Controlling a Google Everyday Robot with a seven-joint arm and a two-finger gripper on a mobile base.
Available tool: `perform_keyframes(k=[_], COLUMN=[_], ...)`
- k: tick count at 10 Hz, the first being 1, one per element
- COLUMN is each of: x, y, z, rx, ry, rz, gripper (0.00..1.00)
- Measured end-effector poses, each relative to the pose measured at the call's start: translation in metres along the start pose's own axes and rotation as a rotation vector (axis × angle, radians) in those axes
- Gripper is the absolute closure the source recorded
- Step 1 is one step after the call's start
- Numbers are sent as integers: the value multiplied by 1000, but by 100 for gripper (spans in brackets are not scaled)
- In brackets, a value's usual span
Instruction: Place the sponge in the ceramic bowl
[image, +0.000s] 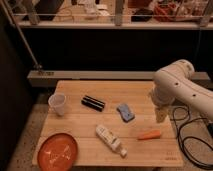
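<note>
The white robot arm (182, 87) reaches in over the far right edge of the light wooden slatted desk (80, 125). Its gripper (160, 115) points down and hangs well above the desk surface. The fingers stand apart, with nothing between them.

Positions relative to the gripper, as seen from the camera view:

- The small blue rectangular sponge (125, 112) lies flat on the desk, near the gripper on its left and level with it. It is apart from the gripper.
- The wide, shallow, orange-red ceramic bowl (57, 151) sits at the near left corner of the desk, well apart from the gripper, to its left and nearer the camera. Faint pale marks show inside it.
- A small orange carrot-shaped item (149, 135) lies near the gripper, slightly left of it and closer to the camera.
- A white tube-shaped bottle (110, 140) lies on its side, to the gripper's left and nearer the camera, between the sponge and the near desk edge.
- A black ribbed rectangular block (93, 103) lies beyond the sponge, further left.
- A small white translucent cup (58, 103) stands upright at the left desk edge, well apart from the gripper.
- A dark cable (186, 145) trails on the floor to the gripper's right.
</note>
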Motion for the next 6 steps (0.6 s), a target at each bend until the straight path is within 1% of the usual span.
perform_keyframes(k=[1,3,4,6], x=[-2,-16,-24,-23], y=[-1,-6,-9,-10], z=[0,-1,-2,-2], rx=[3,10,16,23], ry=[1,2,4,8], rz=[-14,-56,-88,-132], gripper=[20,20,20,20])
